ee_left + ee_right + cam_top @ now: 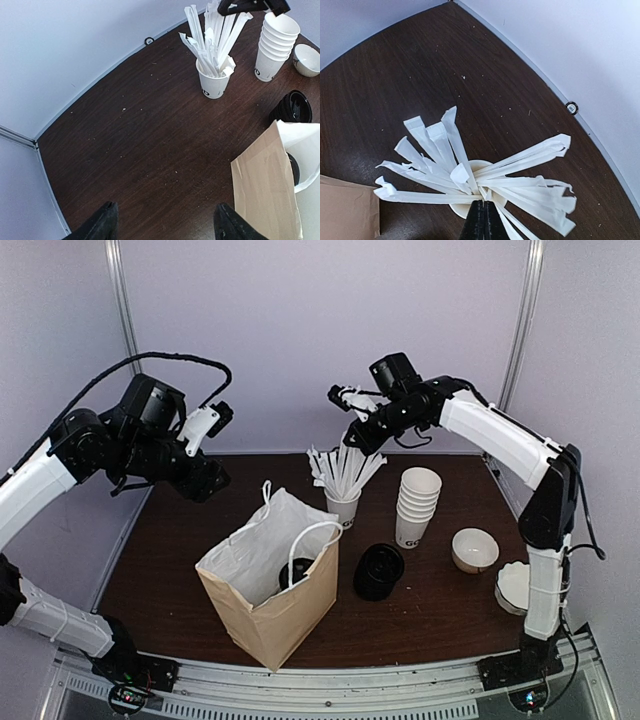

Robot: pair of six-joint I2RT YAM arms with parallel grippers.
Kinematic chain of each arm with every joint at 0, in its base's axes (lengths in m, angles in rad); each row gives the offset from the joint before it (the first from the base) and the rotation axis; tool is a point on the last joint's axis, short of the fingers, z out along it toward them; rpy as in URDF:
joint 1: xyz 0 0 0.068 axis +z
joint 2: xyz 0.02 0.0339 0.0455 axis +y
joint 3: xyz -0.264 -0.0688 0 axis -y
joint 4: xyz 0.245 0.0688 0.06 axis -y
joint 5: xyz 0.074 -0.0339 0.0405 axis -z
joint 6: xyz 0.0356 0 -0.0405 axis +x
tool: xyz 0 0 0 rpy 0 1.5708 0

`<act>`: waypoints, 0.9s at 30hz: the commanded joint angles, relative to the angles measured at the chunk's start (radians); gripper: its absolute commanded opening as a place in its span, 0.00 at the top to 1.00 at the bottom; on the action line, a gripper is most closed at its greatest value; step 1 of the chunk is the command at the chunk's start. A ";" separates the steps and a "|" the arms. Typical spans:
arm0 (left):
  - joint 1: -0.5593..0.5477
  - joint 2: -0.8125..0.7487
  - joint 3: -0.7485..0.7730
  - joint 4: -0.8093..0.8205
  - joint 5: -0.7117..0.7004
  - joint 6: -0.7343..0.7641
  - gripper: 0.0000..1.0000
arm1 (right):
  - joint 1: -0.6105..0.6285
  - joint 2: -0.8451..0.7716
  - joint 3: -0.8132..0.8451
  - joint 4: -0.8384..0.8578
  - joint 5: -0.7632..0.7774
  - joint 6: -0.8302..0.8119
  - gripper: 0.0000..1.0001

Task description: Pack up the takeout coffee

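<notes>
The takeout coffee point(296, 570) stands inside the open brown paper bag point(270, 605); only its black dome lid shows, also at the edge of the left wrist view point(294, 169). My left gripper point(205, 480) hangs open and empty point(162, 225) over bare table left of the bag. My right gripper point(355, 440) is shut point(483, 206) right above a white cup of paper-wrapped straws point(478, 163). Its tips meet at the top end of a straw. I cannot tell whether a straw is pinched between them.
A stack of lidless white cups point(415, 505) stands right of the straw cup point(343, 508). A stack of black lids point(379, 572) sits beside the bag. A white bowl point(474, 550) and white lids point(512, 588) lie at the right edge.
</notes>
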 commanded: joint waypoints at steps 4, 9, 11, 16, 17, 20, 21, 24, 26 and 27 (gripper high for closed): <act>0.008 0.030 -0.006 0.062 0.028 0.012 0.31 | 0.007 -0.143 -0.018 0.022 -0.019 0.011 1.00; 0.010 0.038 0.008 0.058 0.015 0.022 0.31 | 0.009 -0.214 0.043 -0.009 -0.081 0.015 1.00; 0.012 0.038 0.019 0.051 -0.002 0.029 0.31 | 0.010 -0.259 0.053 -0.015 -0.122 0.026 1.00; 0.022 0.037 0.031 0.045 -0.041 0.041 0.30 | 0.015 -0.332 0.103 -0.063 -0.257 0.047 1.00; 0.025 0.039 0.031 0.046 -0.044 0.042 0.30 | 0.015 -0.341 0.117 -0.069 -0.293 0.057 1.00; 0.032 0.043 0.033 0.047 -0.047 0.042 0.30 | 0.018 -0.360 0.152 -0.085 -0.394 0.080 1.00; 0.033 0.045 0.033 0.048 -0.045 0.041 0.31 | 0.019 -0.365 0.163 -0.085 -0.420 0.090 1.00; 0.034 0.050 0.033 0.048 -0.045 0.036 0.30 | 0.024 -0.371 0.187 -0.080 -0.503 0.128 1.00; 0.034 0.049 0.033 0.048 -0.048 0.035 0.30 | 0.030 -0.371 0.192 -0.070 -0.578 0.156 1.00; 0.035 0.048 0.033 0.047 -0.053 0.035 0.30 | 0.035 -0.372 0.191 -0.065 -0.614 0.173 1.00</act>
